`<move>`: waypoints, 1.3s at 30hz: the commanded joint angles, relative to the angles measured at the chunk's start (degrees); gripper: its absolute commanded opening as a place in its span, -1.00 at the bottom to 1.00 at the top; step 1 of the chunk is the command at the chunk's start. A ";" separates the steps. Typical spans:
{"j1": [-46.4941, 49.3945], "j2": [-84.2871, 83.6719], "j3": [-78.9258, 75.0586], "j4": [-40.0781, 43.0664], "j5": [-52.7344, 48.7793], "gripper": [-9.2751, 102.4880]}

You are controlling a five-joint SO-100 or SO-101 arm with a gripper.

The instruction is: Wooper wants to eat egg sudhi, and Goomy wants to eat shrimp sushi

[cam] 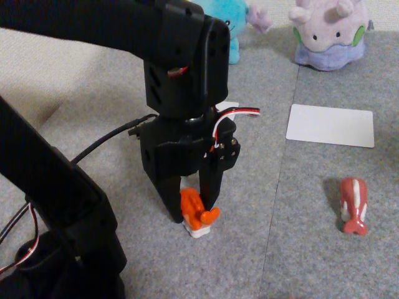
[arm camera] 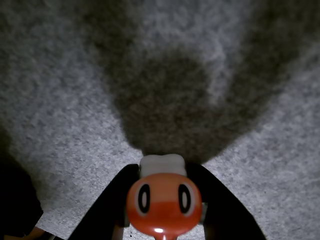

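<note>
The orange shrimp sushi [cam: 196, 210] stands on its white rice base on the grey carpet, near the middle of the fixed view. My gripper [cam: 193, 214] comes down from above, shut on the sushi with one black finger on each side. In the wrist view the shrimp sushi [arm camera: 164, 202] sits tight between the two fingers of the gripper [arm camera: 164, 172]. Blue Wooper [cam: 232, 28] is at the back, partly hidden by my arm. Lilac Goomy [cam: 327, 31] sits at the back right. The egg sudhi is out of view.
A white card [cam: 330, 124] lies flat in front of Goomy. A red-and-white striped sushi piece [cam: 353, 205] lies at the right. My arm's black base [cam: 56, 205] and cables fill the lower left. Open carpet lies between the gripper and the card.
</note>
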 commanded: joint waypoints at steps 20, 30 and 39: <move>-10.63 17.05 -8.09 0.79 26.63 -0.78; -6.50 0.97 -28.39 0.79 32.26 -0.78; 0.00 -19.34 -51.24 0.97 32.87 -0.78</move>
